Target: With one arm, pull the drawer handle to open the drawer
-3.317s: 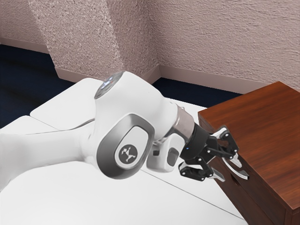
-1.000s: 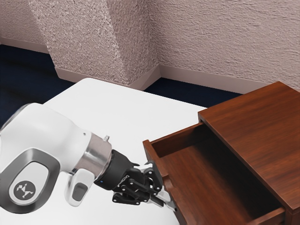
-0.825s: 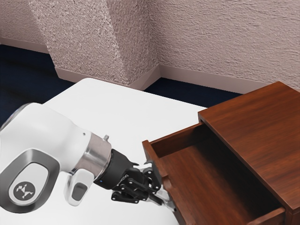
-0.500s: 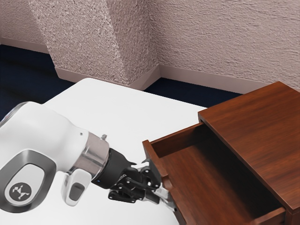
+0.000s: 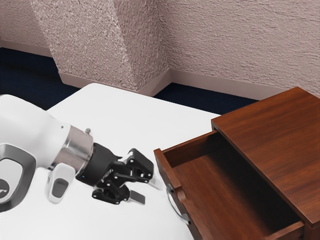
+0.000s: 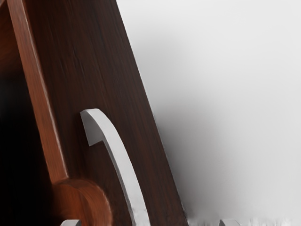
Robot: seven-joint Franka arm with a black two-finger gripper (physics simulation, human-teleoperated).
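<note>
Drawer (image 5: 220,192) is standing pulled well out of the dark wood cabinet (image 5: 280,130). Its open cavity is facing up, and its front panel is reaching toward the exterior view's left. The inside of the drawer is showing bare reddish-brown wood.

Drawer handle (image 5: 172,200) is sitting on the outer face of that front panel. It is a pale grey curved bar, arching away from the wood. In the wrist view the handle (image 6: 115,160) is showing as a light arc against the dark panel. The panel's lighter upper rim (image 6: 33,94) is running alongside it, and white surface is lying just beyond the panel.

End effector (image 5: 144,186) is hovering low over the white tabletop (image 5: 130,115), near the handle but apart from it. A clear strip of white is showing between the two. Its black fingers (image 5: 142,167) are spreading wide and are gripping nothing. One finger is sitting higher and the other lower, and a grey pad is showing on the lower one. They are pointing toward the drawer front.

The arm (image 5: 30,150) is coming in from the exterior view's left. Its white links are lying close to the tabletop, with a silver wrist ring just behind the black hand.

The cabinet is sitting at the tabletop's edge on the exterior view's right. A rough, pinkish textured wall (image 5: 225,35) is standing behind, with a pale skirting at its foot. Dark blue floor (image 5: 25,70) is lying below it.
</note>
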